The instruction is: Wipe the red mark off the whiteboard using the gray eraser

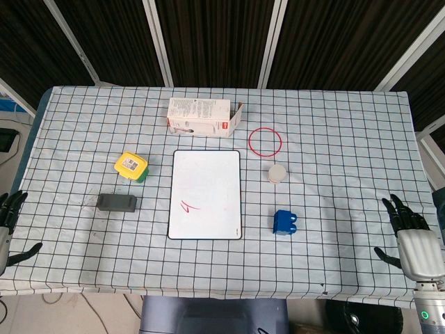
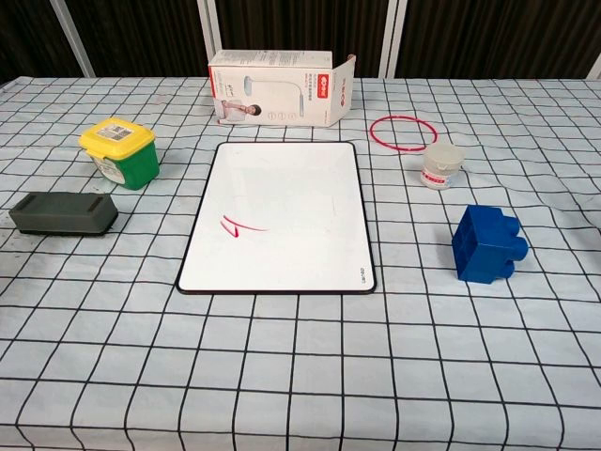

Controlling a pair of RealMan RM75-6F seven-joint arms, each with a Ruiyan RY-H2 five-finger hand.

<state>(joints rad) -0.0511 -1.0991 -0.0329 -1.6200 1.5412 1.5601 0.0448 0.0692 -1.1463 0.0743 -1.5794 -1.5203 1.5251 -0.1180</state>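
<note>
A white whiteboard (image 1: 206,177) (image 2: 282,197) with a dark frame lies flat in the middle of the checked tablecloth. A small red mark (image 1: 189,205) (image 2: 240,225) sits near its lower left part. The gray eraser (image 1: 117,202) (image 2: 64,213) lies on the cloth to the left of the board, apart from it. My left hand (image 1: 10,226) shows at the far left edge of the head view, fingers spread, holding nothing. My right hand (image 1: 411,233) is at the far right edge, also with fingers apart and empty. Neither hand shows in the chest view.
A yellow-lidded green tub (image 1: 132,166) (image 2: 119,151) stands behind the eraser. A white carton (image 1: 201,117) (image 2: 277,87) lies beyond the board. To the board's right are a red ring (image 1: 265,141) (image 2: 402,132), a small white jar (image 1: 277,173) (image 2: 441,165) and a blue block (image 1: 284,222) (image 2: 486,244).
</note>
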